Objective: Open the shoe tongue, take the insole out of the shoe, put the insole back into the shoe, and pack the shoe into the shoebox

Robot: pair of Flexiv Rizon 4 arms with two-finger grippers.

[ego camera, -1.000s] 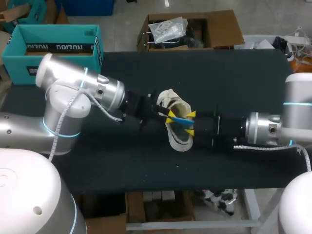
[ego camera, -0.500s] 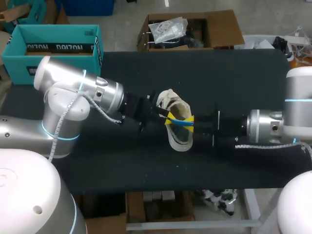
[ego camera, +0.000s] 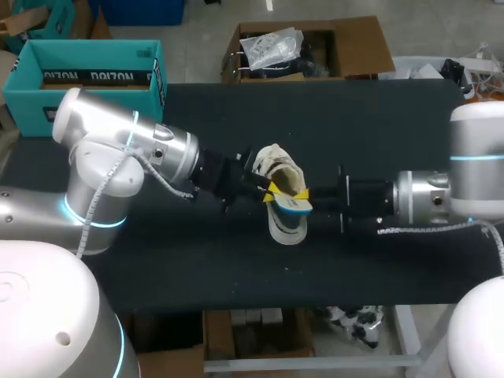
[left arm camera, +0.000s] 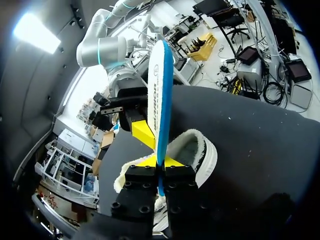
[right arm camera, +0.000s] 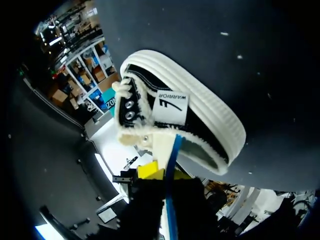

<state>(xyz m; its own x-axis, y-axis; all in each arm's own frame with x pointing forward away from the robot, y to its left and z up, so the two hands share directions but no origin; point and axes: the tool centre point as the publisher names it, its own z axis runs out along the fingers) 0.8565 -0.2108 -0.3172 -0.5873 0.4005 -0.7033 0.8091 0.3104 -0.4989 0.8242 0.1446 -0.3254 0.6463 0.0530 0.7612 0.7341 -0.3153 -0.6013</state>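
Pinching the blue-and-white foam insole (left arm camera: 160, 95) edge-on just above the black-and-cream canvas shoe (ego camera: 285, 230) on the dark bench (ego camera: 378, 126), left gripper (ego camera: 270, 191) and right gripper (ego camera: 302, 195) both clamped. Seemingly mid-extraction; yet to reinsert, then pack into the teal cardboard shoebox (ego camera: 24, 98).

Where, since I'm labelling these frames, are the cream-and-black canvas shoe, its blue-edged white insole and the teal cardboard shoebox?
Cream-and-black canvas shoe (right arm camera: 210, 117): right wrist view, on its white rubber sidewall.
Blue-edged white insole (left arm camera: 159, 85): left wrist view, on its white face.
Teal cardboard shoebox (ego camera: 31, 106): head view, on its near wall.
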